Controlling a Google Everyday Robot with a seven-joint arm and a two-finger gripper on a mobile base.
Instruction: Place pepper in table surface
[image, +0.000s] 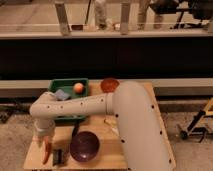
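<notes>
A small, slim orange-red pepper is seen at the near left corner of the light tan plank table surface. It is aligned near to far, directly under the gripper, whose jaws are spread.

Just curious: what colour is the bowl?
Orange-red bowl, camera view; the tool sits left of it.

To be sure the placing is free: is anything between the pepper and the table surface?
Nothing visible. The pepper is just under the end effector, over bare table surface at the front left corner; the purple pan stands beside it, not beneath.
</notes>
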